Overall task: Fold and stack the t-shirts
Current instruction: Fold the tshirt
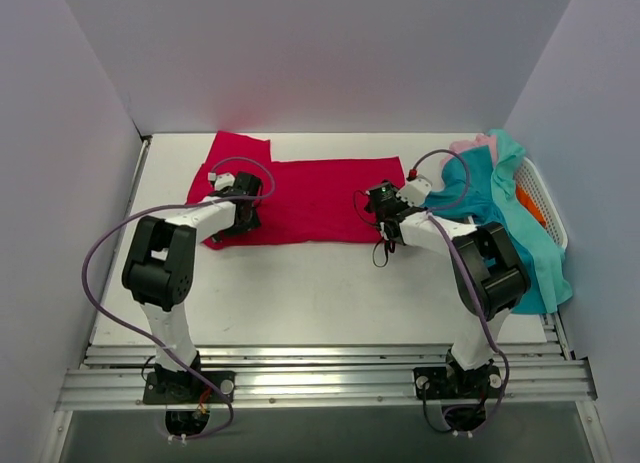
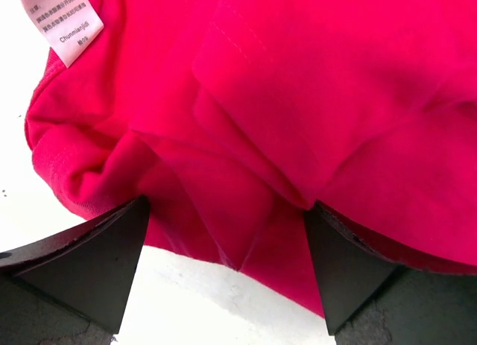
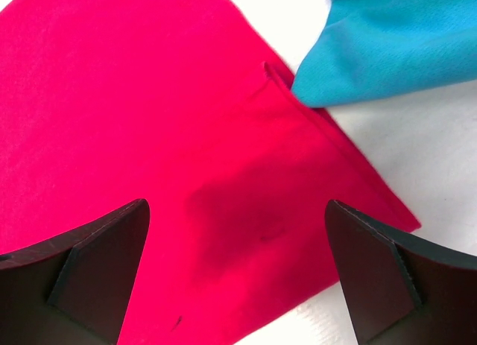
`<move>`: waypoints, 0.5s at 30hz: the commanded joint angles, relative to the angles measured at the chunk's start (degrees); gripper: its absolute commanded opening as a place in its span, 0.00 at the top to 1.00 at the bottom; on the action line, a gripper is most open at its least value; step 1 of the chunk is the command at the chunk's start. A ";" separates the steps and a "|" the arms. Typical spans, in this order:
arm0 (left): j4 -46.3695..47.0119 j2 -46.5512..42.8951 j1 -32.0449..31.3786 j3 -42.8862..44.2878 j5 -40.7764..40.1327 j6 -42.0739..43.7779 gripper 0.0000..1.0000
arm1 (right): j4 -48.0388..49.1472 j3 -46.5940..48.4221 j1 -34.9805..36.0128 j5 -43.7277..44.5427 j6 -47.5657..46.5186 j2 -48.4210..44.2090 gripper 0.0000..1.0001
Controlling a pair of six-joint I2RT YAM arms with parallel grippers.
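on the far left, the left gripper [image 2: 223,211] sits low at the near left edge of the red t-shirt [image 1: 320,198], its fingers spread wide. the wrist view shows a rumpled fold of red cloth lying in the gap between them, and neither finger is pinching it. a white care tag [image 2: 63,21] lies on the cloth at the upper left of that view. moving across, the red tee is spread over the far middle of the white table [image 1: 330,293], one sleeve poking out toward the back left. now the right gripper [image 3: 235,207], hanging over the shirt's right end near a corner, its fingers also parted, flat red fabric below and nothing held. just beside that corner a teal t-shirt [image 3: 395,39] overlaps the red edge. further right, the teal tees pile up and drape over the white basket [image 1: 548,211], with a pale pink t-shirt [image 1: 470,143] peeking out at the back of the heap. something orange [image 1: 530,205] shows inside the basket; i cannot tell what it is.
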 commanded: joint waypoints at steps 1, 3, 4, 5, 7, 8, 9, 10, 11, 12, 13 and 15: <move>0.01 0.50 1.44 2.30 -0.05 0.25 0.06 | 1.20 -0.65 -1.00 0.41 -0.53 0.25 0.00; 0.54 -0.28 1.62 1.78 0.04 0.42 0.06 | 1.72 -0.91 -1.17 0.23 -0.71 0.51 0.00; 0.54 -0.55 1.80 1.77 -0.22 0.60 0.06 | 1.90 -1.00 -1.17 0.14 -0.71 0.51 0.00; 0.11 -0.73 1.97 1.77 -0.57 0.68 0.06 | 2.25 -1.17 -1.17 0.05 -0.79 0.69 0.00; -0.42 -1.60 2.67 1.95 -1.01 1.12 0.06 | 2.60 -1.44 -1.17 -0.21 -0.79 0.95 0.01; 0.62 -2.13 2.94 1.78 -0.23 1.82 0.06 | 2.95 -1.61 -1.17 -0.38 -0.79 1.13 0.01; 1.24 -3.27 3.11 0.73 0.04 2.79 0.06 | 3.22 -1.70 -1.26 -0.47 -0.79 1.48 0.01; 2.55 -3.80 3.29 0.20 0.22 3.23 0.06 | 3.48 -1.96 -1.26 -0.65 -0.79 1.57 0.01; 3.35 -5.11 3.29 -0.50 0.83 4.02 0.06 | 3.57 -2.05 -1.35 -0.74 -0.79 1.74 0.01; 3.79 -5.56 3.55 -1.47 0.92 4.37 0.06 | 3.66 -2.05 -1.26 -0.83 -0.79 1.92 0.01; 4.05 -5.82 3.99 -1.56 1.36 4.38 0.06 | 3.83 -2.14 -1.26 -0.91 -0.71 2.01 0.01; 3.97 -5.91 5.75 -1.57 3.54 4.90 0.37 | 3.75 -2.23 -1.26 -0.91 -0.79 2.01 0.01</move>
